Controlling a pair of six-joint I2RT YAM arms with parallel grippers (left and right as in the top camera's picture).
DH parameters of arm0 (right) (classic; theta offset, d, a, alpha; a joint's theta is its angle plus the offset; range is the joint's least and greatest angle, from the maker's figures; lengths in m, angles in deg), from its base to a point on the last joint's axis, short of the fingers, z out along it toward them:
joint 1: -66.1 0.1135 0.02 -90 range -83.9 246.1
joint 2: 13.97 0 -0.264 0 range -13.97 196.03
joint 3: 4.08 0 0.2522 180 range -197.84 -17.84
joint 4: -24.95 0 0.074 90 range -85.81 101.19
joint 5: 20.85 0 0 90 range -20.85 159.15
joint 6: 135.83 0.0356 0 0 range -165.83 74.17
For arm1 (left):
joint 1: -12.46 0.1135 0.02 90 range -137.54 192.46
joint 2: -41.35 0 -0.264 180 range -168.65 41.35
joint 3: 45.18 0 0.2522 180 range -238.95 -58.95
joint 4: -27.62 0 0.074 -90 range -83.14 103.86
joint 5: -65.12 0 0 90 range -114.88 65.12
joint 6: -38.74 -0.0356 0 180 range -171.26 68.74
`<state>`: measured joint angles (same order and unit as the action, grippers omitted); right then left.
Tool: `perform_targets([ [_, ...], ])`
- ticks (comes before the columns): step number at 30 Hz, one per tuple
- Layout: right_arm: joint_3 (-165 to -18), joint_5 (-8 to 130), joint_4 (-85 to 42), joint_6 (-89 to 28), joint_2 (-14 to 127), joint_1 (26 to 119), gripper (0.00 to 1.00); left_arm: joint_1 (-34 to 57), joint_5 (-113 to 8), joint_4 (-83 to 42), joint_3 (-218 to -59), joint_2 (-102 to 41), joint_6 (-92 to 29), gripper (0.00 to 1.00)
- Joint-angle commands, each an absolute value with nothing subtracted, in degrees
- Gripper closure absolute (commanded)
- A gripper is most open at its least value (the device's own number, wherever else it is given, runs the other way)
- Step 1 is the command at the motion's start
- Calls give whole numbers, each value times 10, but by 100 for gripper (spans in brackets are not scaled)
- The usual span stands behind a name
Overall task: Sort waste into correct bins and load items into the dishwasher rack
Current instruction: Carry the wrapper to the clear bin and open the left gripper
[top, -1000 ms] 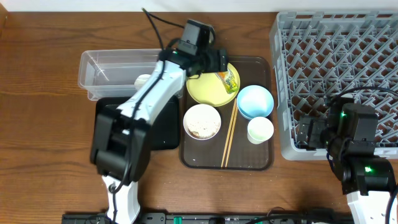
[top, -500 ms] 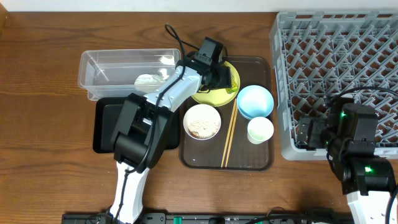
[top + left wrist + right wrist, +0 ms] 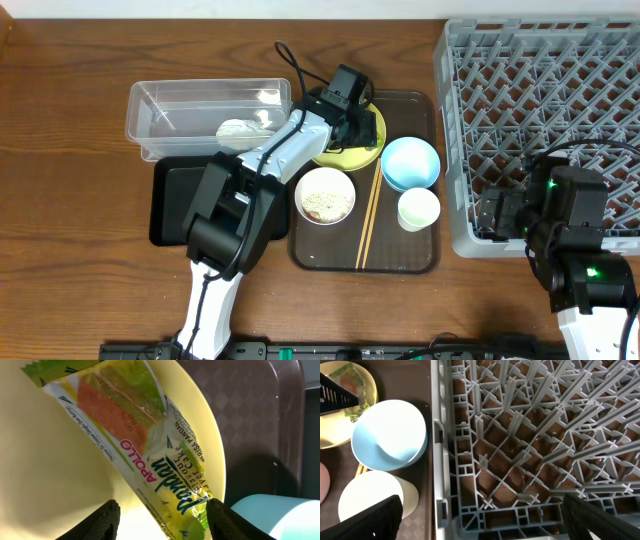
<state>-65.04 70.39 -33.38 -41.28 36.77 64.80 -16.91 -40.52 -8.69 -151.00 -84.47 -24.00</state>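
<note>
My left gripper (image 3: 162, 522) is open and low over the yellow plate (image 3: 335, 155). The green-yellow snack wrapper (image 3: 150, 460) lies on the plate (image 3: 55, 475), its lower end between the two fingers. In the overhead view the gripper (image 3: 365, 125) hides most of the wrapper. The white bowl (image 3: 325, 195) holds rice scraps. The light blue bowl (image 3: 410, 162), the white cup (image 3: 418, 209) and the chopsticks (image 3: 370, 215) lie on the brown tray (image 3: 400, 255). Crumpled tissue (image 3: 235, 130) sits in the clear tub (image 3: 160, 110). My right gripper (image 3: 480, 515) is open and empty over the grey rack's (image 3: 540, 80) front left corner.
The black tray (image 3: 170, 205) lies in front of the clear tub, left of the brown tray. The left arm reaches across from the table's front to the plate. The rack (image 3: 520, 435) holds nothing in view.
My left gripper has moved right and down from over the plate's back rim onto the yellow plate, now straddling the wrapper. The right arm has not moved.
</note>
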Motion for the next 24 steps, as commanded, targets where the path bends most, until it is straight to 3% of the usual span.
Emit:
perform_targets([
  [1,-663,701,-335,-407,365,658,1,-171,-392,-90,-1500,-850,-230,41],
  [10,-663,701,-336,-407,365,658,1,-178,-389,-90,-1492,-850,-229,47],
  [13,-663,701,-336,-407,365,658,1,-178,-390,-88,-1492,-850,-229,59],
  [18,-663,701,-337,-407,365,658,1,-178,-390,-92,-1492,-850,-229,67],
  [24,-663,701,-340,-407,365,658,1,-178,-387,-103,-1492,-850,-229,87],
])
